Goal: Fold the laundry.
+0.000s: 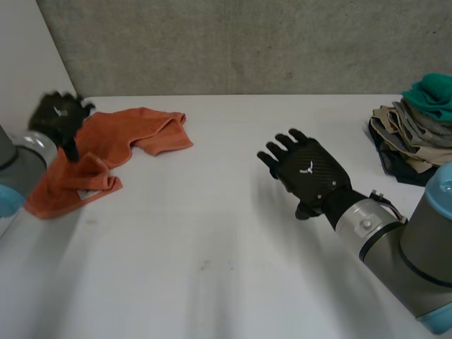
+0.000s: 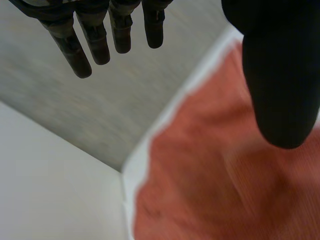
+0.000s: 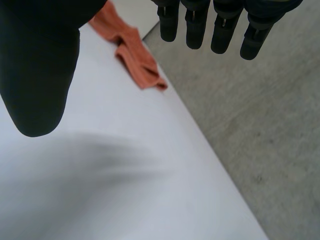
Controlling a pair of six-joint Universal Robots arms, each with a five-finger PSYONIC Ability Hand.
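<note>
Orange cloth (image 1: 138,133): soft, rumpled, partly bunched on white table (image 1: 212,240).
Left hand (image 1: 60,114): fingers straight, over cloth, gripping nothing.
Right hand (image 1: 308,173): fingers relaxed, empty.

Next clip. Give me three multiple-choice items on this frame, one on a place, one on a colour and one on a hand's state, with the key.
1. Where does the pile of clothes lie on the table?
A. at the edge on the right arm's side
B. under the left hand
C. in the middle

2. What colour is the cloth under the left hand?
A. blue
B. orange
C. white

3. How is the right hand?
A. shut on the cloth
B. open, holding nothing
C. shut on the pile

Key:
1 A, the head view shows the pile beyond the right arm.
2 B, it is orange in every view.
3 B, its fingers are straight over bare table.
</note>
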